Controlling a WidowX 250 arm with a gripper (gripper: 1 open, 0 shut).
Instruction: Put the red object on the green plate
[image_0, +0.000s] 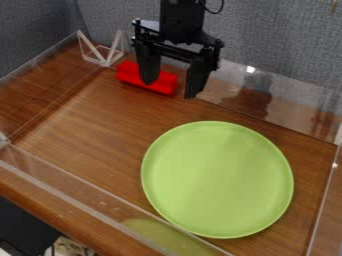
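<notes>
The red object (150, 78), a bright red block, lies on the wooden table at the back, left of centre. My gripper (171, 78) points straight down over it, jaws open wide. The left black finger (148, 68) stands in front of the block and hides its middle; the right finger hangs just past the block's right end. I cannot tell whether either finger touches the block. The green plate (218, 178), round and lime-green, lies flat at the front right, well apart from the gripper, with nothing on it.
Clear acrylic walls (54, 205) ring the wooden table (94, 130). A small white wire stand (94, 47) sits in the back left corner, close to the block.
</notes>
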